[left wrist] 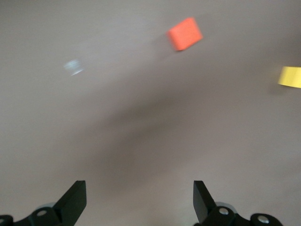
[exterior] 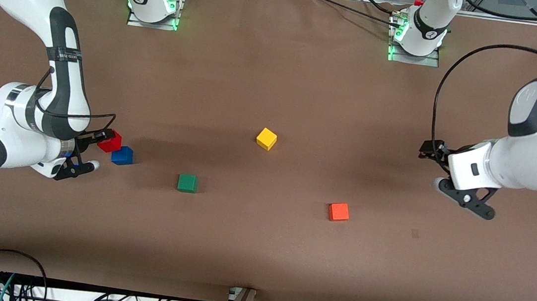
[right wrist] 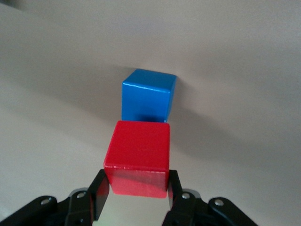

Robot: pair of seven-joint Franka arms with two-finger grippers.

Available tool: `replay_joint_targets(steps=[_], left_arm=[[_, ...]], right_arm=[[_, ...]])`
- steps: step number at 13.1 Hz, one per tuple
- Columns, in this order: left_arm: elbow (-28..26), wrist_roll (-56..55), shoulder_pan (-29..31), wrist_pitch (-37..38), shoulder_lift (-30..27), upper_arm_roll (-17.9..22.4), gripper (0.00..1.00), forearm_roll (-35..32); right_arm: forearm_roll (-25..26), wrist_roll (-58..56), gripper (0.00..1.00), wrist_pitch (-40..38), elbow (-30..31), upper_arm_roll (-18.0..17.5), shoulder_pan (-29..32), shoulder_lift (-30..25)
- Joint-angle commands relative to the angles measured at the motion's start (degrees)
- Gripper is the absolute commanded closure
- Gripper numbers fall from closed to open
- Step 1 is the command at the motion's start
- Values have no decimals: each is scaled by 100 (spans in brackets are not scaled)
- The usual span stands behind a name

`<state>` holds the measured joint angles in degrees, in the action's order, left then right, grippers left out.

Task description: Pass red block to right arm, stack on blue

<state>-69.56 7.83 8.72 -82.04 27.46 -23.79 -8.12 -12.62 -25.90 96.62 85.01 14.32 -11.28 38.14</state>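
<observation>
Clamped on the small deep-red matte cube (right wrist: 136, 157), our right arm's slim black gripper (exterior: 101, 142) carries it at the right arm's end of the table, just beside and slightly above the small plain blue cube (exterior: 122, 155), which rests on the brown surface. In the right wrist view the red cube sits between the two black fingers (right wrist: 99, 193), with the blue cube (right wrist: 147, 95) directly ahead of it and no table showing between them; we cannot tell how high the red cube hangs.

We judge the handover done and the stacking in hand. The next move, as we read it, calls for shifting the red cube squarely over the blue one, lowering until the faces meet, then letting go without nudging the lower cube sideways.

Our left arm is moving at its own end of the table, its wide black linkage-claw gripper (exterior: 463, 196) spread apart and holding nothing; its wrist view shows bare table between the finger tips (left wrist: 75, 197).

We see a broad, matte brown table (exterior: 305, 84) carrying three more small cubes well apart: yellow (exterior: 266, 138) near the middle, green (exterior: 187, 183) and orange-red (exterior: 338, 211) nearer the front camera. Cables run along both table edges.
</observation>
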Motion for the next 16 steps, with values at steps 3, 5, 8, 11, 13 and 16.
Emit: replay_joint_targets(steps=[3, 5, 8, 11, 13, 16], left_arm=[[-14, -379, -55, 75, -249, 14, 0, -936], [4, -466, -46, 75, -284, 14, 0, -919], [4, -537, 33, 83, -548, 102, 0, -876], [-66, -711, 60, 49, -768, 32, 0, -831], [-381, -1360, 34, 48, -1022, -90, 0, -831], [-400, -1416, 42, -4, -1067, -118, 0, -814]], right_arm=[[49, -20, 72, 217, 33, -52, -41, -17], [40, -20, 72, 270, 33, -61, -41, 9], [23, 6, 72, 375, 33, -78, -49, 53], [22, 15, 72, 384, 33, -87, -49, 53], [14, 24, 72, 463, 33, -87, -93, 88], [14, 24, 72, 490, 33, -87, -111, 97]])
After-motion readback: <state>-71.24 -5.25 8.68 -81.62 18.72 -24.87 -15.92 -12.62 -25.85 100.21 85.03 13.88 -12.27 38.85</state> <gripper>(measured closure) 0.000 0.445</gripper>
